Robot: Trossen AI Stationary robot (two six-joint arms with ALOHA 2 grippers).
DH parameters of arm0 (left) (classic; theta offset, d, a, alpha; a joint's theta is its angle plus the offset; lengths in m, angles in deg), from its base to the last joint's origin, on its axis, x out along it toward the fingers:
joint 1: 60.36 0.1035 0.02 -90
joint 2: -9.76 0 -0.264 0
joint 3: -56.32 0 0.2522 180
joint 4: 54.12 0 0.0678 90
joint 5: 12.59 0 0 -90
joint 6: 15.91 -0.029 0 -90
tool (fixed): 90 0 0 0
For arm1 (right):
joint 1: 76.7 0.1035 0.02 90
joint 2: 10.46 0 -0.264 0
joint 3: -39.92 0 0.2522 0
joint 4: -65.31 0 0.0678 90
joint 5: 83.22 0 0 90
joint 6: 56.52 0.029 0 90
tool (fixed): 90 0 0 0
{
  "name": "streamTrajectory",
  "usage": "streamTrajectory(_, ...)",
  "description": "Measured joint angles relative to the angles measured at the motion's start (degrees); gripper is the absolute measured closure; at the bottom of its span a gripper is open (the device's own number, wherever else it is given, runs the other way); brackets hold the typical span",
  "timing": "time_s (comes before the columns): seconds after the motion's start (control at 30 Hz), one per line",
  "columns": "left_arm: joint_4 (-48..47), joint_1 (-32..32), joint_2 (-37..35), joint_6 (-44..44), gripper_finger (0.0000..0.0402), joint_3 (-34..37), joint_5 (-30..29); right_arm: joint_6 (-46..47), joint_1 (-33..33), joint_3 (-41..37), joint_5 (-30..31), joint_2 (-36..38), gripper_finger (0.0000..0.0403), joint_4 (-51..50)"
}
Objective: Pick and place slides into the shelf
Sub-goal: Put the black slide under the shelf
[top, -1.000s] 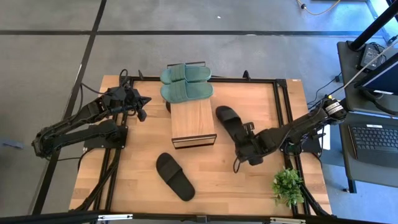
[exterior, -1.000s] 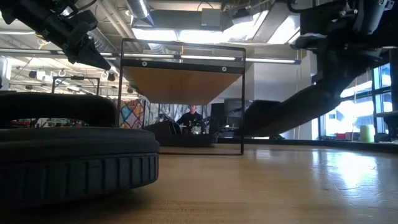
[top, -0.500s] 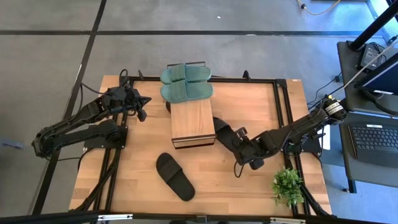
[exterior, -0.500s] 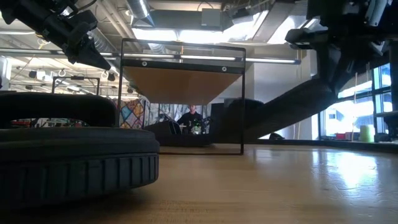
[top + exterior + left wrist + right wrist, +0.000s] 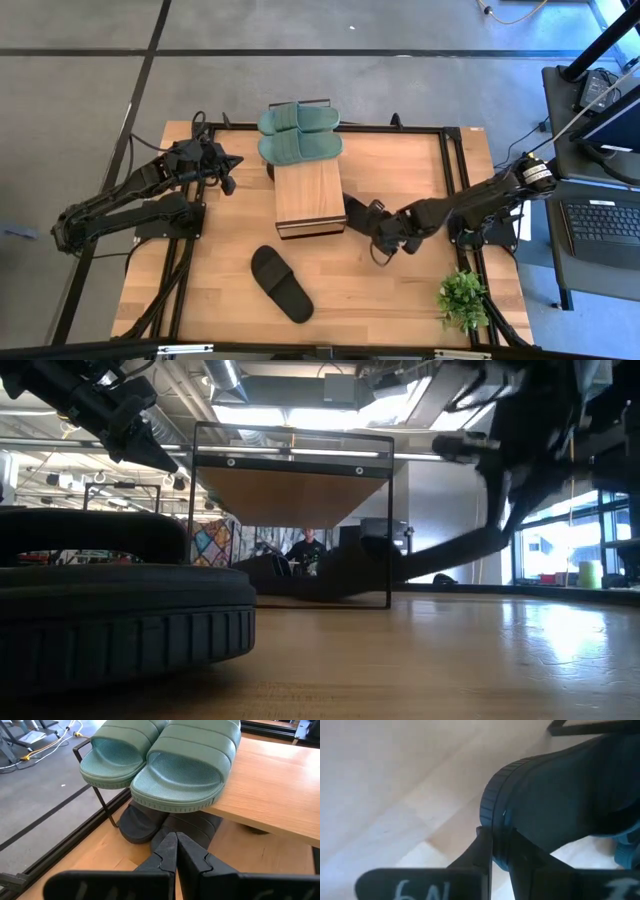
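The shelf [image 5: 310, 193] stands mid-table with two green slides [image 5: 299, 134] on the far end of its plank top; they also show in the left wrist view [image 5: 175, 765]. Black slides [image 5: 167, 823] lie under the plank. My right gripper [image 5: 388, 236] is just right of the shelf, shut on a black slide [image 5: 360, 214] whose other end reaches under the plank [image 5: 352, 558]. Another black slide [image 5: 281, 284] lies flat on the table near the front. My left gripper [image 5: 233, 166] hovers shut and empty left of the shelf. My right gripper pinches the black slide's sole rim at one end [image 5: 495, 822] between its two fingers. It comes from the table's right, slanting down. The slide tilts [image 5: 450, 548], its held end raised and its other end low under the shelf's plank.
A small green plant [image 5: 462, 298] stands at the table's near right corner. A black frame [image 5: 452, 180] runs round the tabletop. Bare wood lies between the shelf and the loose black slide, which fills the low view's left [image 5: 110, 610].
My right gripper has moved toward the table's left, to the shelf, and come lower with the black slide. The slide has gone from a steep tilt to a shallower one, and its free end has passed in under the shelf's plank.
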Motion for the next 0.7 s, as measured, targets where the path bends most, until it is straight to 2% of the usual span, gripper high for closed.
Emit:
streamTrajectory(0.3,-0.09,0.0,-0.02,0.04,0.0401,0.02,0.02,-16.5,-7.5,-8.97,0.16,0.0,0.0365,21.53)
streamTrajectory(0.47,-0.09,0.0,-0.01,0.04,0.0401,0.01,0.01,-25.31,-11.6,-9.53,-0.73,0.0,0.0365,26.01)
streamTrajectory(0.7,-0.11,0.0,0.0,0.04,0.0401,0.02,0.02,-32.26,-17.25,-9.53,-9.33,-0.42,0.0365,31.78)
